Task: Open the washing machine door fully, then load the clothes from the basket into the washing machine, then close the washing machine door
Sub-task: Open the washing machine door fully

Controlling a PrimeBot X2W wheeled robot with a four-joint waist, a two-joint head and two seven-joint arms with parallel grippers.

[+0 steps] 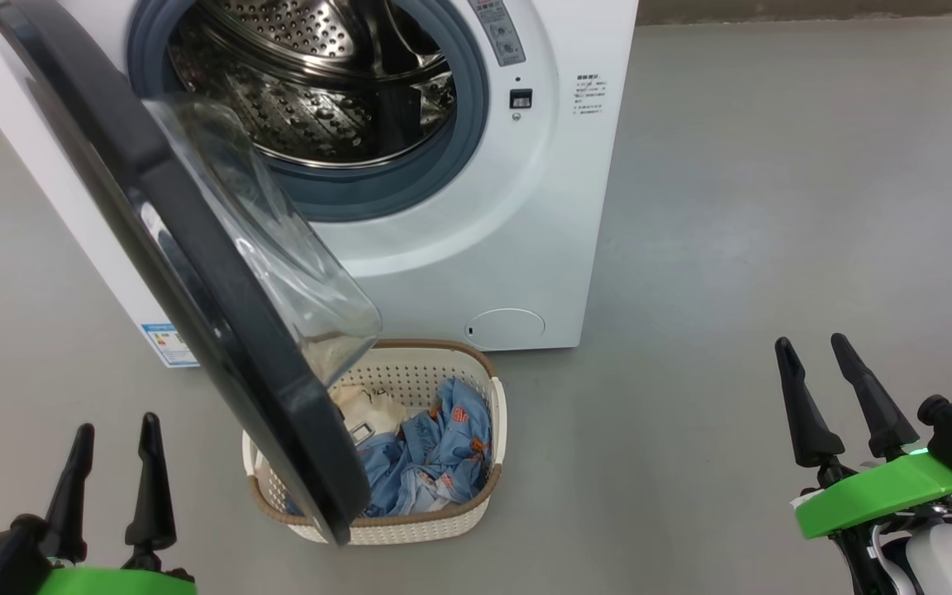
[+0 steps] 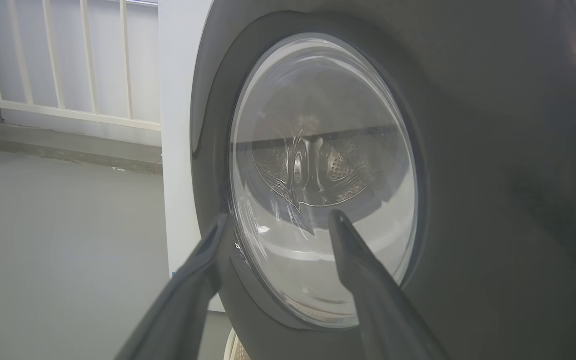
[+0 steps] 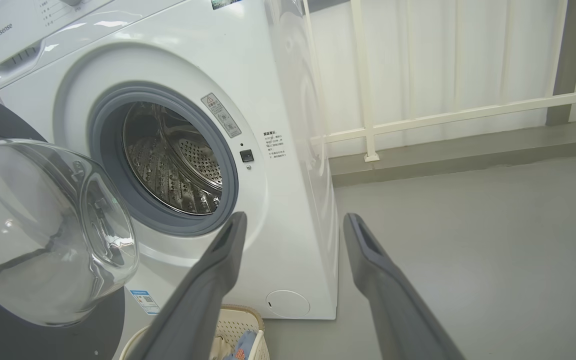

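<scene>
The white washing machine (image 1: pixel 525 207) stands ahead with its steel drum (image 1: pixel 311 74) exposed. The washing machine door (image 1: pixel 195 273) hangs partly open, its black rim and glass bowl jutting towards me over the left half of the basket (image 1: pixel 476 504). In the basket lie the clothes (image 1: pixel 435 454): blue printed fabric and a cream piece. My left gripper (image 1: pixel 116 424) is open at the lower left, short of the door's outer face (image 2: pixel 468 150). My right gripper (image 1: pixel 811 341) is open at the lower right, well clear of the basket. Nothing is between either pair of fingers.
Grey floor (image 1: pixel 773 207) spreads to the right of the machine and around the basket. A white railing (image 3: pixel 418 120) runs behind the machine. A round white flap (image 1: pixel 505 326) and a blue label (image 1: pixel 166 343) mark the machine's lower front.
</scene>
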